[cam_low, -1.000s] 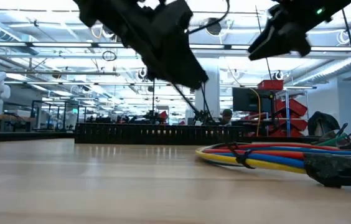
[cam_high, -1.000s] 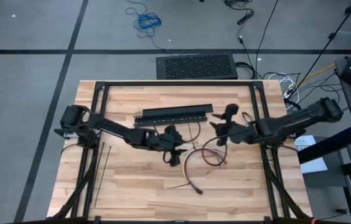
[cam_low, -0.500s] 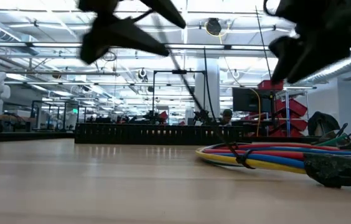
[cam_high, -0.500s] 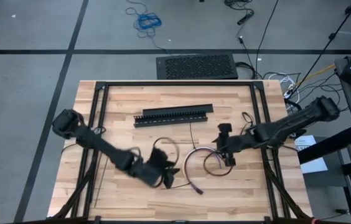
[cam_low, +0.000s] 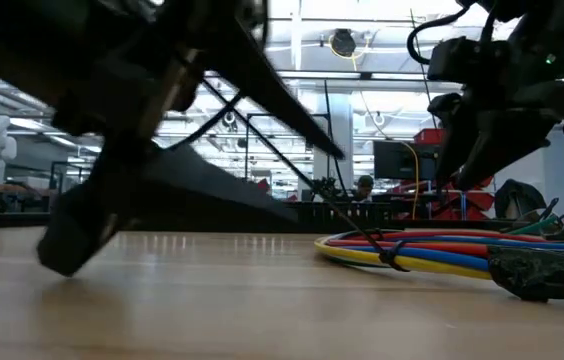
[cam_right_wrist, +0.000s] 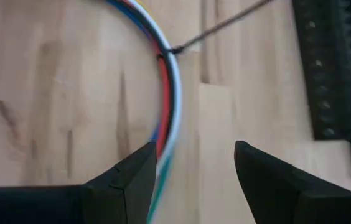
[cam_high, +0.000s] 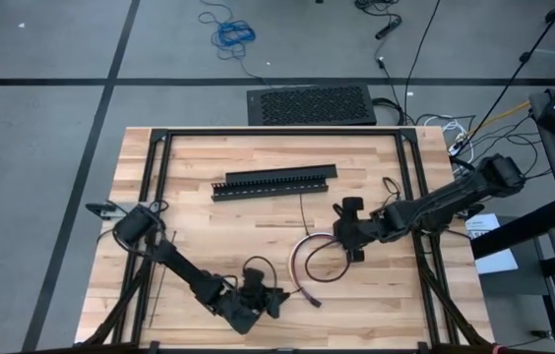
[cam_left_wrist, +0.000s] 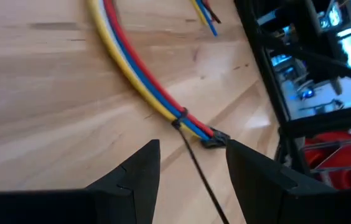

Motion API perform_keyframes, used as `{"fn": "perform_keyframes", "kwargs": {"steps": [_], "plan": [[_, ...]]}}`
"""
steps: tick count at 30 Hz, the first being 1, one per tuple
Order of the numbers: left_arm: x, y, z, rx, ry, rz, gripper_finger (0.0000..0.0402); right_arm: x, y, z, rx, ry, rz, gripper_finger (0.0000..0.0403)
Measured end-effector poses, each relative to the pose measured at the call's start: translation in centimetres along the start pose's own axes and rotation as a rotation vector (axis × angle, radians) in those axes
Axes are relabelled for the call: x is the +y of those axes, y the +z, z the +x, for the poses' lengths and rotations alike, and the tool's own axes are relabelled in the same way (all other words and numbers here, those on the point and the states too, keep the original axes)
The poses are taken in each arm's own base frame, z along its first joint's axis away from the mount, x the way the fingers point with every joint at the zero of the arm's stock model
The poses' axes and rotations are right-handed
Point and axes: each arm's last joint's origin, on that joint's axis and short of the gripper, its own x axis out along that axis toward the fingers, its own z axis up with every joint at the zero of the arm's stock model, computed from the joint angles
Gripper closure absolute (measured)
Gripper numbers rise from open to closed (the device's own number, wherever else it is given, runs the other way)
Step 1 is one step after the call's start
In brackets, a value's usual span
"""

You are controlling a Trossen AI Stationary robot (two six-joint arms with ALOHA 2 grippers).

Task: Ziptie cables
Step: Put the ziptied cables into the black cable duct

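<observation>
Item: my left gripper [cam_high: 258, 295], low over the near edge of the table [cam_high: 189, 157], fingers part open with a ziptie's thin black tail between them; through that gap I see the cables [cam_left_wrist: 139, 81] curving across the wood. Item: my right gripper [cam_high: 348, 234], near the table's middle, right of the cable loop, fingers parted and empty, hanging just above the bundle where it bends. Item: the cables, a loose curved bunch of yellow, blue, red and white wires lying flat on the table between my two grippers, the end toward the near edge bound in black wrap. Item: two zipties [cam_left_wrist: 180, 117], already cinched round the bundle, their thin black tails [cam_left_wrist: 201, 172] trailing off over the wood. Item: a long black slotted channel [cam_high: 275, 183] farther back, well apart from the work. Step in hand, as I judge it: getting hold of the bundle again, probably for another tie or to snug one of these. To do it well, I would come down square across the wires, away from the trailing tails, and close on all strands together so none slips out sideways.
</observation>
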Motion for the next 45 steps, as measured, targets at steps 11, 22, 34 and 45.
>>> {"fn": "perform_keyframes", "kwargs": {"steps": [11, 22, 34, 45], "plan": [[-3.5, 1.4, -0.4, 0.03, 0.237, 0.253, 0.024, -0.3, -0.6, -3.6, -0.084, 0.037, -0.133, 0.0197], [-10.6, 5.9, -5.1, 0.043, 0.276, 0.471, 0.0247, 6.0, 0.4, -2.2, -0.163, 0.566, -0.291, 0.0198], [-14.1, 8.5, -14.3, 0.15, 0.168, 0.4, 0.0247, 10.8, 1.0, 5.2, -0.254, 0.715, -0.411, 0.0277], [-12.4, 3.3, -13.7, 0.263, 0.224, 0.235, 0.0247, 11.5, 7.7, 11.0, -0.414, 0.712, -0.516, 0.0352]]}}
